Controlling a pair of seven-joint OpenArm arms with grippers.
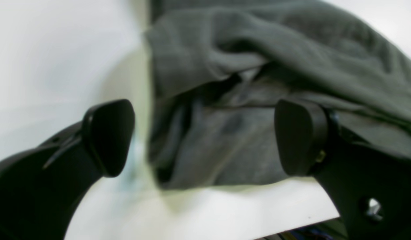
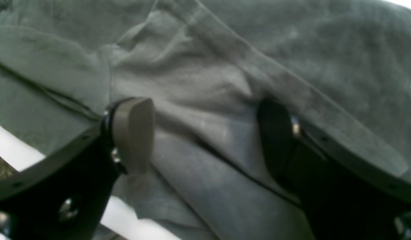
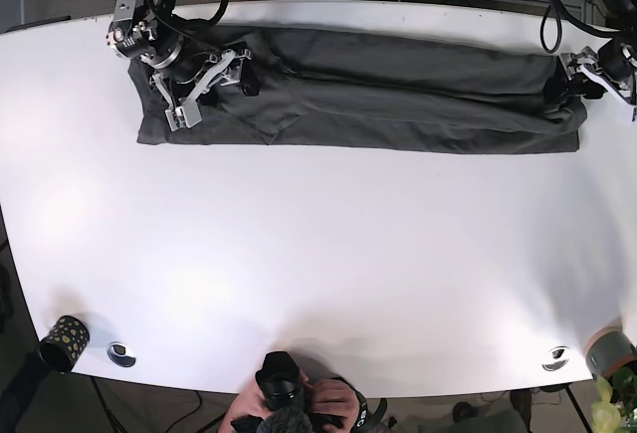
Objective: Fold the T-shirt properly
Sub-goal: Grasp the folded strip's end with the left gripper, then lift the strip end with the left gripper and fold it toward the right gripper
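Both my grippers, left and right, hang with jaws spread over the blurred, bunched T-shirt.

We see the base view from directly overhead, looking straight down on the whole white worktop, far enough to take in both arms. The left wrist view sits just behind the left tool, looking past its fingertips at close range onto the shirt end and the worktop edge. The right wrist view sits likewise behind the right tool, very near, with cloth filling the frame. Each wrist view shares one shirt end with the base view: left tool on its right, right tool on its left.
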